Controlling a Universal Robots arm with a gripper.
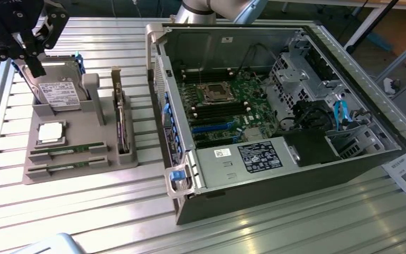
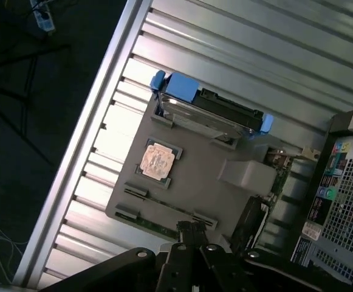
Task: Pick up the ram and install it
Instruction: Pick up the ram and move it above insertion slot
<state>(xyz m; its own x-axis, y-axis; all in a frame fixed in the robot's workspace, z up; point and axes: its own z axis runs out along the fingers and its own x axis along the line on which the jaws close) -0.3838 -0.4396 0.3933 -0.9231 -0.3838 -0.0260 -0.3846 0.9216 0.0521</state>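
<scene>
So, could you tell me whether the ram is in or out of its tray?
In: both ram sticks sit in slots of the grey tray.

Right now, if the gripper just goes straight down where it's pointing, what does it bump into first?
Most likely a ram stick lying in the grey tray: in the wrist view the gripper points down right by it. How far above it hangs is hard to tell.

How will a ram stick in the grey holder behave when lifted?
The ram stick looks thin and flat, so probably stiff and light. It stands on edge in a narrow slot of the grey holder, so it may bind if pulled tilted.
</scene>
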